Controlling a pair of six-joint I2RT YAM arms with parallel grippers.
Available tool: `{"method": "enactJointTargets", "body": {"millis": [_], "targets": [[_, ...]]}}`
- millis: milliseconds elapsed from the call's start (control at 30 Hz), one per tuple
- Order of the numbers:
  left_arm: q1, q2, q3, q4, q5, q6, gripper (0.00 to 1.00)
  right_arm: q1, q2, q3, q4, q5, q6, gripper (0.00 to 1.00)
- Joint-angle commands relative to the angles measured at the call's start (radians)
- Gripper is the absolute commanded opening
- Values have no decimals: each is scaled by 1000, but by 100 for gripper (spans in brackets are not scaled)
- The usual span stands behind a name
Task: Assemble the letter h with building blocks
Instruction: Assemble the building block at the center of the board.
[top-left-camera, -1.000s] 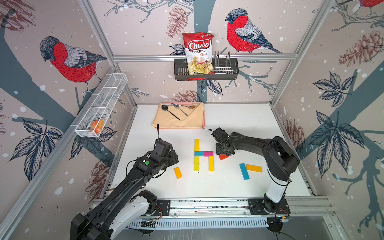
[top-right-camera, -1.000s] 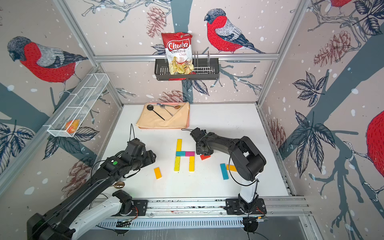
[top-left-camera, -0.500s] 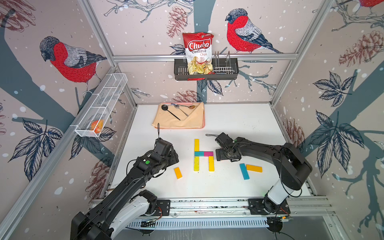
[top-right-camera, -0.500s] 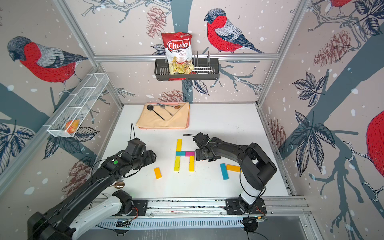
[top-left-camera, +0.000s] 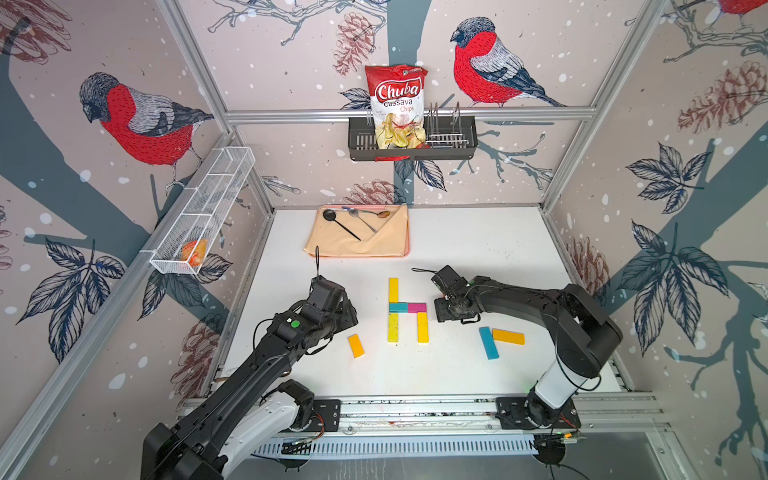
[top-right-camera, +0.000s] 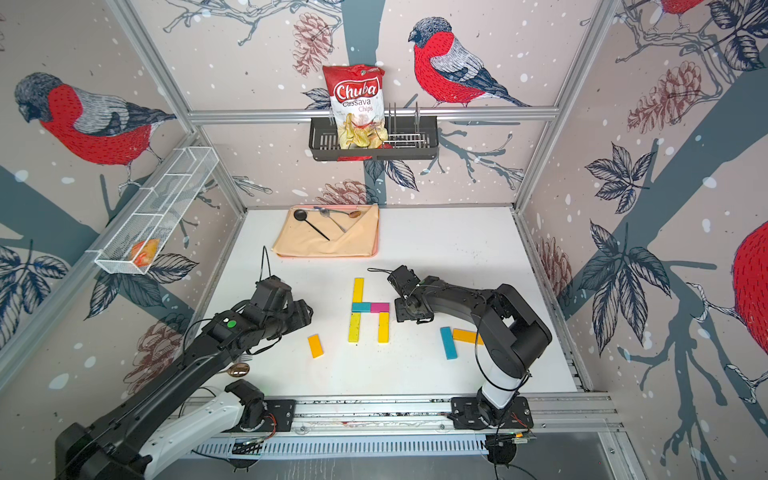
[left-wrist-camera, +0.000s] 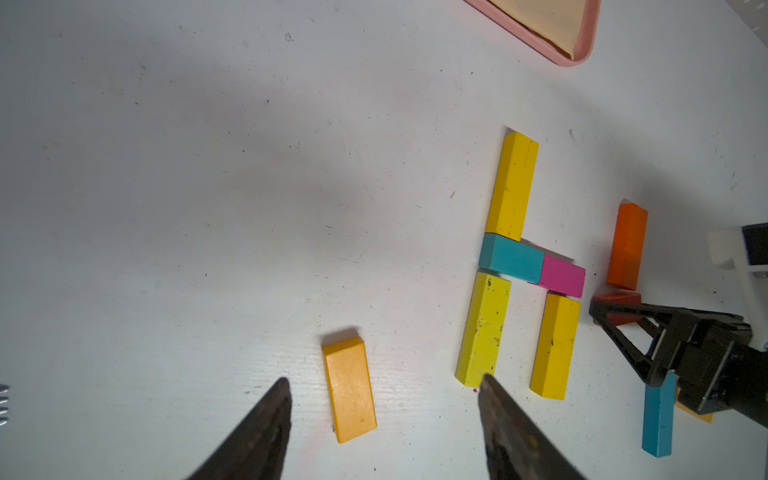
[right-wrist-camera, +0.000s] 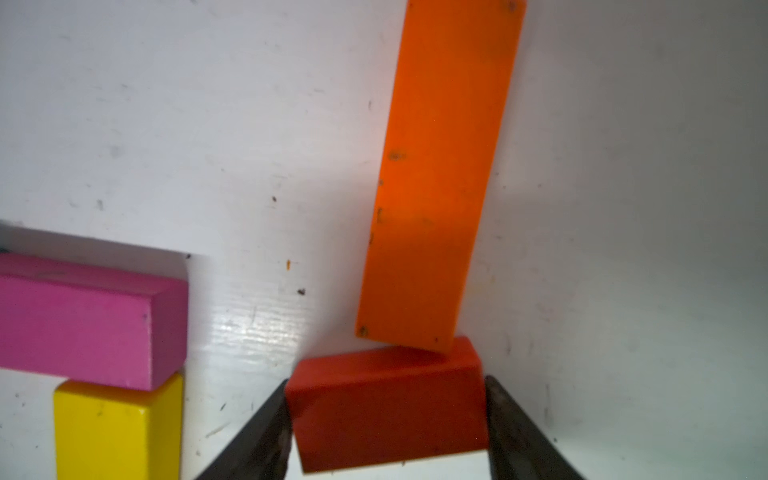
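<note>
The building blocks form an h mid-table: two yellow blocks (top-left-camera: 392, 289) in line, a teal (top-left-camera: 398, 307) and a magenta block (top-left-camera: 417, 307) across, and a yellow leg (top-left-camera: 422, 327). My right gripper (right-wrist-camera: 386, 380) is closing on a short red block (right-wrist-camera: 386, 407), just right of the magenta block (right-wrist-camera: 83, 324). An orange block (right-wrist-camera: 440, 178) overlaps the red one's far edge. My left gripper (left-wrist-camera: 384, 378) hangs open over a short amber block (left-wrist-camera: 350, 388), left of the h. A long teal (top-left-camera: 488, 343) and an amber block (top-left-camera: 508, 336) lie loose at the front right.
A pink tray (top-left-camera: 357, 253) with a cloth and spoons sits at the back of the table. On the back wall hangs a black rack (top-left-camera: 411, 143) with a chips bag. A wire basket (top-left-camera: 199, 216) is fixed to the left wall. A spoon (top-right-camera: 239, 369) lies under my left arm.
My right gripper came forward and down over the red block, opened wide, and is now closing on it. The left arm has not moved.
</note>
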Motion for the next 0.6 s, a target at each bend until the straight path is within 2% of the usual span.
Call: {"method": "enactJointTargets", "body": {"millis": [0,100,233,333,567], "targets": [[2,-6,7,-1,-8,10,70,0,10,-12,-22,-5,-12,52],[2,-2,2,4,-5,9,70,11,-1,-22,-28,-13,7,43],[2,1,-3,12,-1,9,70,16,-13,-26,-65,15,61,42],[2,3,-3,17,3,9,70,-26,1,-22,-103,40,107,41],[1,-11,-4,8,-4,10,70,-48,-18,-17,-100,18,119,43]]}}
